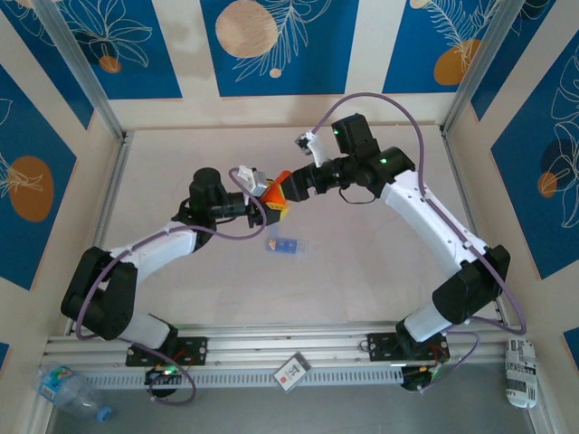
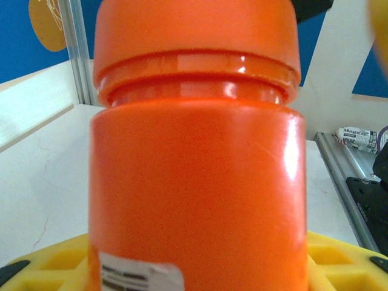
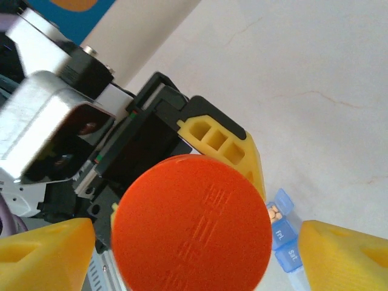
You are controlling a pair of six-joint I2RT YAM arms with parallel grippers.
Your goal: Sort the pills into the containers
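Left gripper (image 1: 263,202) is clamped on the bottle (image 1: 274,193), holding it by the body, off the table (image 1: 380,271). In the left wrist view the yellow fingers (image 2: 339,260) sit low on either side of it.

Bottle: rigid glossy plastic, probably light. The smooth wall could spin in the pads once the cap (image 3: 191,224) gets torque, so keep the hold low on the body and firm.

Strip (image 1: 288,245) lies flat on the table, just near-side of the bottle. It's thin and light and will likely skid if nudged, so approach from above, not from the side. Pills (image 3: 274,213) show in its end compartment. They're tiny and likely to roll and bounce, so tipping beats pinching.

Right gripper (image 1: 298,179) is at the cap with its jaws spread to either side and a gap showing, so it grips nothing. Take the cap by its rim, squarely.
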